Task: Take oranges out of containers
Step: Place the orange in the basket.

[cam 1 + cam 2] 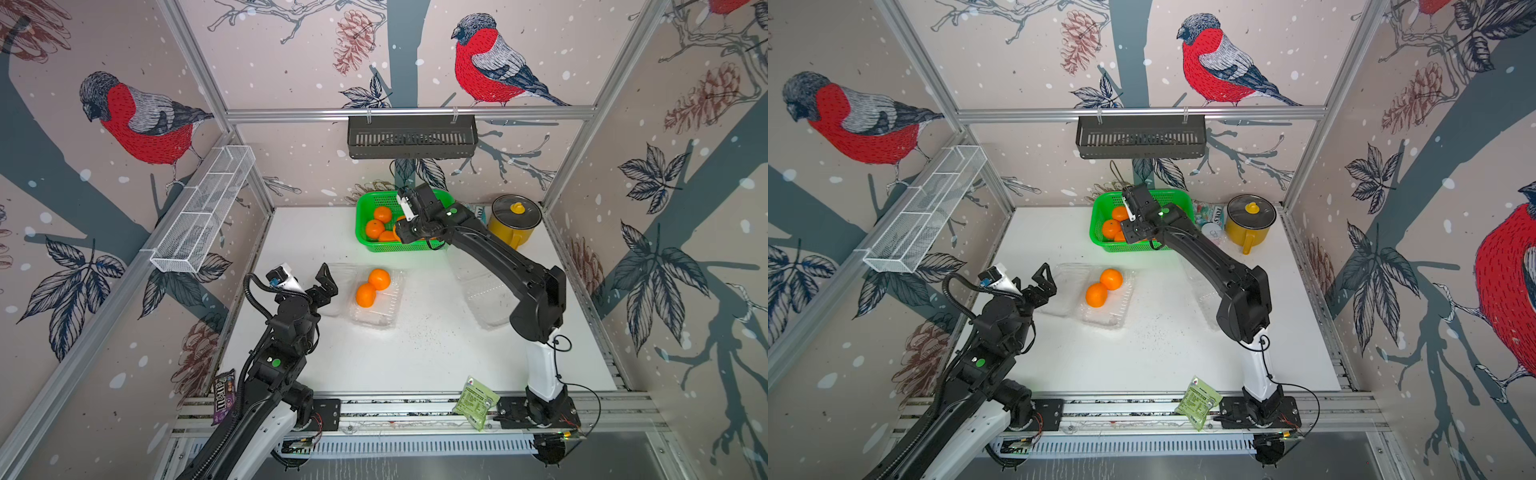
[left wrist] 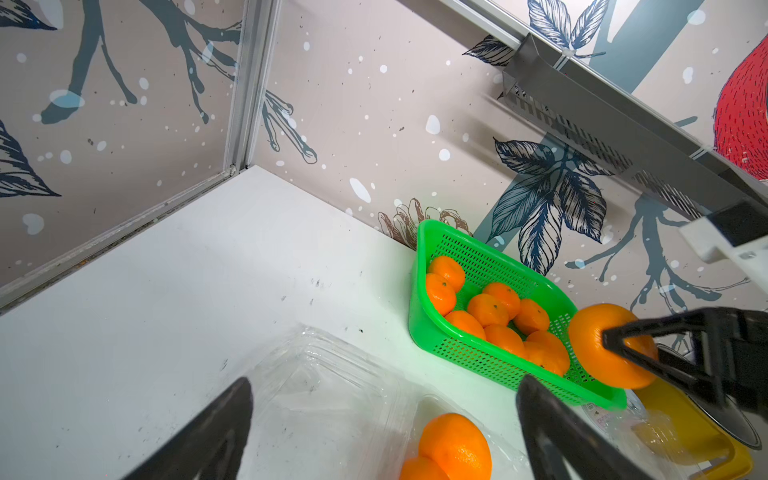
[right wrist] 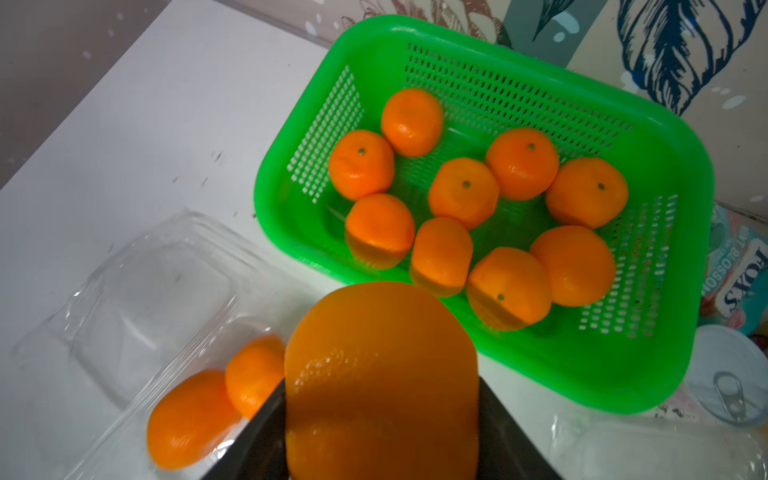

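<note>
Presently the right fingers pinch an orange from both sides and hold it in the air above the near side of the basket, which stands at the back of the worktop against the wall. Nine oranges lie loose in the basket, several of them touching. The left fingers are spread wide with nothing between them, just beside the folded-back lid of a clear container that sits left of the worktop's middle. Two more oranges lie in that container's tray, one nearer the basket and one nearer the front, touching each other. A second container lies on the worktop to the right, partly under the right arm. A yellow pot with its lid on stands in the back right corner, and between it and the basket lie a tin and a sweet packet. A green packet rests on the front rail.
</note>
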Available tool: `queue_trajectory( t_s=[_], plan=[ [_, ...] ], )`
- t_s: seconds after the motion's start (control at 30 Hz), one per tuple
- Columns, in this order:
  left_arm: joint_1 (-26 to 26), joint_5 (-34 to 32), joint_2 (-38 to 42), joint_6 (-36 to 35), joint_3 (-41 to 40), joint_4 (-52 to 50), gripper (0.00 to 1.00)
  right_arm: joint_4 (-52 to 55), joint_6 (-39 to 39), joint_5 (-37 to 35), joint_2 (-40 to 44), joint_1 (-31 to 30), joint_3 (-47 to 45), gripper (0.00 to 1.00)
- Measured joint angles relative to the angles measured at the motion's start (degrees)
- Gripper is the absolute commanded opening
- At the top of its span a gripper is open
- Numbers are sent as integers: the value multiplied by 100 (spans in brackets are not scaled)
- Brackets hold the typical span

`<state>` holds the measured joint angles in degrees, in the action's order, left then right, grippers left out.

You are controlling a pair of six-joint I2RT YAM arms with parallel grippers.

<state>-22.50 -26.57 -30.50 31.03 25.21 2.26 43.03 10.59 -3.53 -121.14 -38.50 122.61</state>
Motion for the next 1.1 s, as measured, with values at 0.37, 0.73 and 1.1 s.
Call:
queue_trajectory(
  t_s=[0.37, 0.73, 1.1],
  plan=[
    [0, -11, -7, -98, 63, -15, 97, -214, -138, 1231, -1751, 1027, 1600, 54],
    [0, -4, -116, -98, 63, -17, 97, -1062, -184, 1390, -1847, 1285, 1099, 61],
    [0, 7, -24, -76, 61, -164, 97, -1300, -308, 1266, -2100, 1491, 1115, 88]
  ],
)
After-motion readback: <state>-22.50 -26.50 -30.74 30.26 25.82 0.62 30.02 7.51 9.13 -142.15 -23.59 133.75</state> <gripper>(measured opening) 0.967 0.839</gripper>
